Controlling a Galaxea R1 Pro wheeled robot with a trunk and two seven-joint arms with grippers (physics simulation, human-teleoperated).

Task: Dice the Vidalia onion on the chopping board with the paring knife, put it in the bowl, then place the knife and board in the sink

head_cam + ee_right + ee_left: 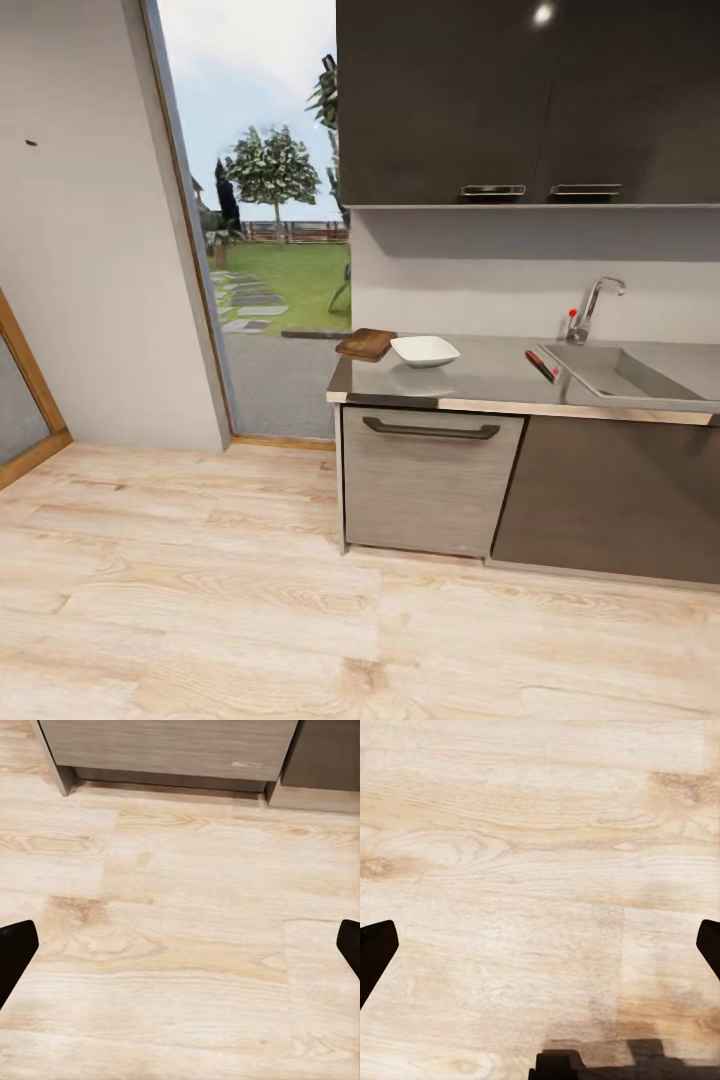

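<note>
Both of my tools hang over bare wooden floor, each spread wide with nothing between its fingers. On the left tool (540, 945) I see one dark fingertip at either edge of its wrist view, far apart, above pale floor planks (532, 847) with a dark shadow at the near edge. My right tool (180, 945) looks the same, fingertips well apart, and past them the floor runs up to the foot of a grey wood-grain cabinet front (165, 746).

From my head view I stand well back from the bench (480, 375), a grey slab on cabinets, with a bar handle (430, 430) on the drawer front below it. At the bench's left end lies the chopping board (366, 343), dark brown, near the back. Just beside it, to its right, sits the white bowl (425, 350) (the two look close to touching, though I cannot tell). Further right the small knife (541, 365) lies on the bench just beside the left rim of the sink (640, 372), red handle towards the wall. A chrome tap (590, 305) with a red knob stands behind the basin. The onion is hidden from me; the basin's inside is too shallowly seen to tell.

Dark wall cupboards (520, 100) hang above, and to the left an open doorway (270, 220) shows grass and a tree.
</note>
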